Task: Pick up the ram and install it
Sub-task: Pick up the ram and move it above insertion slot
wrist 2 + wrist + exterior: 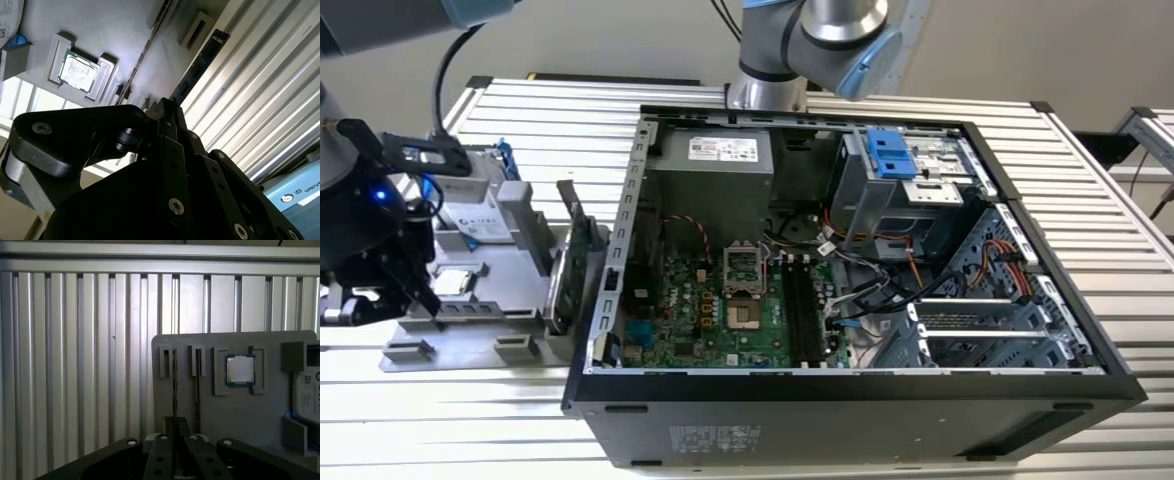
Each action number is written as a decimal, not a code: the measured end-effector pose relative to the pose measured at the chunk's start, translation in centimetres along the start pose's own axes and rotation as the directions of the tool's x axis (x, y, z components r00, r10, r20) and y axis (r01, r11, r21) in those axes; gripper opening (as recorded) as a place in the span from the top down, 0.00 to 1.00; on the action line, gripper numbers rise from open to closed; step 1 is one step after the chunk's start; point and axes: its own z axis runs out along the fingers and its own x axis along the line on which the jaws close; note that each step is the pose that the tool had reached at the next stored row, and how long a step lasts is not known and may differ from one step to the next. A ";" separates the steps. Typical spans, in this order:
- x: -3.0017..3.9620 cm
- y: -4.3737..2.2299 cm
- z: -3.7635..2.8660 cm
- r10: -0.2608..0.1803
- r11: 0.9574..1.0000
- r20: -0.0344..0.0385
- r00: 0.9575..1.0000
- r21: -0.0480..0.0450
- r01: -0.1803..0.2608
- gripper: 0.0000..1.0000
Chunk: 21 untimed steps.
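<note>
**Hand closed on the ram at the tray**

We see the ram (174,385) standing on edge along the tray (240,415), in line with the slot nearest the tray's edge. In the second wrist view its dark, blue-green face (200,65) runs straight into the fingertips. We cannot tell whether it is seated in its slot or a little raised.

The hand (174,422) sits right over the ram's near end. Its fingers (162,450) are drawn almost together, pinching the thin board between them.

Just beside the ram, a second thin stick (198,385) stands on edge in the next slot, parallel to it and apart from it. Beyond the stick a square chip (240,370) lies flat in its own recess. Past that, a drive (307,390) rests at the tray's far side.

The tray lies on a ribbed metal surface (75,365).

In the exterior view we find the hand low over the tray, at the exterior view's far left. The open case (854,400) lies on the surface at the exterior view's right of the tray, with its board (720,310) showing. A card (574,260) stands upright between the tray and the case's wall. The ram is well apart from the case.
</note>
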 end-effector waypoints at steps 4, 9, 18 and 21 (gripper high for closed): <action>0.00 0.01 -0.31 0.000 1.000 0.000 1.000 0.000 0.000 1.00; -0.01 0.02 -0.73 0.000 1.000 0.000 1.000 0.000 0.000 1.00; -0.02 0.04 -1.44 0.000 1.000 0.000 1.000 0.000 0.000 1.00; -0.02 0.04 -1.67 0.000 1.000 0.000 1.000 0.000 0.000 1.00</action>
